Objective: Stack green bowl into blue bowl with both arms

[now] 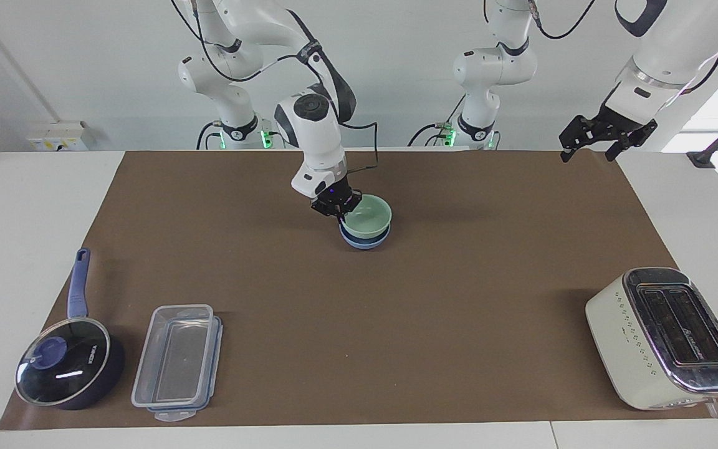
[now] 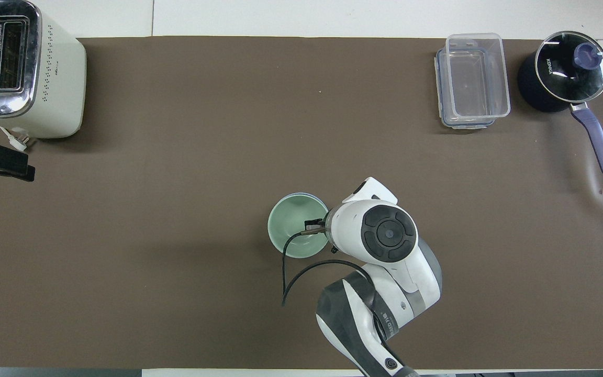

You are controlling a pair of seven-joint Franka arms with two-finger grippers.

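The pale mint-green round bowl sits nested inside the light periwinkle-blue round bowl, the pair resting on the brown mat near the middle of the desk, closer to the robots' edge. The right tool sits at the green bowl's rim on the side toward the right arm's end; whether its fingers pinch the rim or stand apart cannot be told. The left tool waits in the air over the middle of the left arm's end, fingers spread and holding nothing. From overhead, the right arm's white wrist hides part of the tool.
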